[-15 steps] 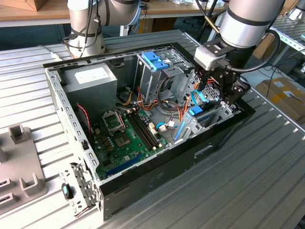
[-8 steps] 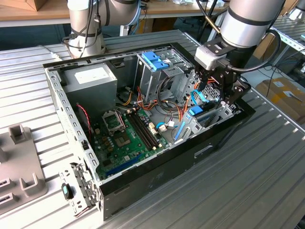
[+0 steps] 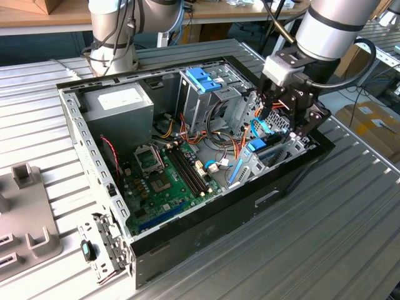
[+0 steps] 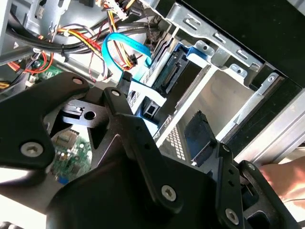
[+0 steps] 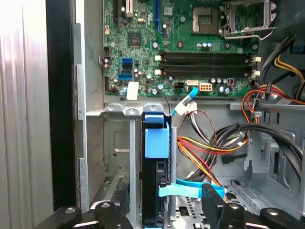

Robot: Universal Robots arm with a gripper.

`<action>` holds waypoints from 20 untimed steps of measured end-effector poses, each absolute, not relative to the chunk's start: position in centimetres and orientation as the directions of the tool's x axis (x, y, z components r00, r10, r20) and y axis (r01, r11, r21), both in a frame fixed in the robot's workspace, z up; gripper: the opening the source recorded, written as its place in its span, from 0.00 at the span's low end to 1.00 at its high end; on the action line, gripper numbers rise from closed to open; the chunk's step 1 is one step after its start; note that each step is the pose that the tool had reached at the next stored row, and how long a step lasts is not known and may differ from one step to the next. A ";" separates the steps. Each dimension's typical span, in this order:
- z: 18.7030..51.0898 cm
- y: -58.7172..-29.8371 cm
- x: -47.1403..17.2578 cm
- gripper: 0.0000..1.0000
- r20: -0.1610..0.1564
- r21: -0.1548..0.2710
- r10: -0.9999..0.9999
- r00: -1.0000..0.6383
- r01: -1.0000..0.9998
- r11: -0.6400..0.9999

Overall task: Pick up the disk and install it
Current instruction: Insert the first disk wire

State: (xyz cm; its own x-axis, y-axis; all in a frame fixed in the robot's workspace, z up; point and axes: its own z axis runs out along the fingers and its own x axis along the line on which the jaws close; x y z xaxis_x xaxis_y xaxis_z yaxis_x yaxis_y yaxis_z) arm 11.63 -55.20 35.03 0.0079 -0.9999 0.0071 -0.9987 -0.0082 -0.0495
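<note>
- Right now the disk (image 5: 156,143) stands on edge in its slot, at the open computer case's (image 3: 206,231) front corner.
- Gripper (image 3: 284,122) hovers just above it; whether its fingers are parted, I cannot tell.

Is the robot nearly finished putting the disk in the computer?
Nearly, it seems. The disk already stands on edge in a bay at the case's front corner, its light-blue carrier showing. The gripper hovers right above that bay. A blue flat cable loops beside the disk; whether it is plugged in, or the disk fully seated, cannot be told.
</note>
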 end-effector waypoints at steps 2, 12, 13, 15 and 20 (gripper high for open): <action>35.0 -55.2 12.1 0.71 0.007 -0.030 -1.000 0.008 -1.000 -0.008; 35.0 -55.2 12.7 0.71 0.007 -0.023 -1.000 0.008 -1.000 -0.008; 35.0 -55.2 12.7 0.71 0.007 -0.023 -1.000 0.008 -1.000 -0.008; 35.0 -55.2 12.9 0.71 0.007 -0.023 -1.000 0.008 -1.000 -0.008; 35.0 -55.2 13.0 0.71 0.007 -0.022 -1.000 0.008 -1.000 -0.008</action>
State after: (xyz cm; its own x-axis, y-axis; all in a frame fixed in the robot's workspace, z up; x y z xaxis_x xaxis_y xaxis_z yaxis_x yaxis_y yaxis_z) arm 12.98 -55.16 34.97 0.0081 -0.9999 0.0067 -0.9997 -0.0082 -0.0224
